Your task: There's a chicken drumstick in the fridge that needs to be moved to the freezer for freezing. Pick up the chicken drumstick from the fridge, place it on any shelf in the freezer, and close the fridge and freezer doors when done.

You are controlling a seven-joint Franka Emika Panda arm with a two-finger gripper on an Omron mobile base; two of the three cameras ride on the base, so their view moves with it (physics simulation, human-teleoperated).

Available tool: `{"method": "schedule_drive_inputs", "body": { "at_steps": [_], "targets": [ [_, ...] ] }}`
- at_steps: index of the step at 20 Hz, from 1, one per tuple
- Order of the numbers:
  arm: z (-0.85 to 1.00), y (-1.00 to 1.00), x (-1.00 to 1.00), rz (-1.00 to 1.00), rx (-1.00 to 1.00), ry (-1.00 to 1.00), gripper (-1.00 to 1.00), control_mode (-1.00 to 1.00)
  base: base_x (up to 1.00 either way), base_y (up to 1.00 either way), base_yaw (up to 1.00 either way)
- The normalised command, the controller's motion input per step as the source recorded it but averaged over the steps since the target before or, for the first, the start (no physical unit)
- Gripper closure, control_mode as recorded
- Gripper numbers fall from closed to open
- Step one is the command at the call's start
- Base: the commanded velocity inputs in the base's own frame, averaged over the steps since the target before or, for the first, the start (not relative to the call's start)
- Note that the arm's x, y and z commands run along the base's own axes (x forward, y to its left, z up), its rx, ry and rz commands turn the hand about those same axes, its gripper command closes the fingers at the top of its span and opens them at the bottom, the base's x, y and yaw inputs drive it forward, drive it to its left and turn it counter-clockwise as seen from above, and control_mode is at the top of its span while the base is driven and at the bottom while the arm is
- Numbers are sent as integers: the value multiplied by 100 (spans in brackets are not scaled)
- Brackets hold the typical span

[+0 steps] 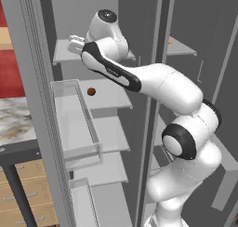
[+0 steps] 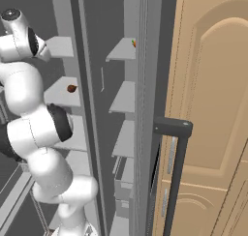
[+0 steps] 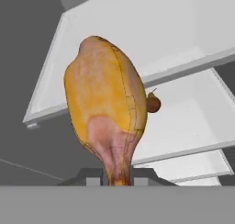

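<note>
Up at the fridge's (image 1: 104, 142) top shelf (image 1: 62, 51), your hand is out in front of the wider half, with the open fridge door (image 1: 44, 105) and its clear bins (image 1: 76, 123) close on the left. Watch that clearance: as you pull the arm back and swing it across to the freezer (image 1: 186, 72), the elbow or forearm could clip a bin or the divider between the two halves and jolt the load.

Below the top shelf, a broad shelf carries a small dark red-brown ball (image 1: 91, 91); it is not yours to move, and a low reach back in could knock it.

The bigger worry is the grasp itself. The chicken drumstick (image 3: 105, 108) stands up from the gripper (image 3: 117, 178), held only by its thin bone end, with the heavy meaty part far above the pinch. My judgement is that a quick swing or roll of the wrist could let it pivot or slip free. The fingertips are clenched tight against that narrow end, almost together, grasping the drumstick and nothing else. Move slowly.
</note>
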Motion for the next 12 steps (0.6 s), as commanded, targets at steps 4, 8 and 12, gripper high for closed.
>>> {"method": "schedule_drive_inputs", "body": {
  "at_steps": [4,8,12],
  "targets": [
    [32,-24,-100,0,2,-1,100,-100,0,0,0],
    [33,-72,-100,0,3,0,100,-100,0,0,0],
    [26,-100,-100,0,3,5,100,-100,0,0,0]
  ]
}}
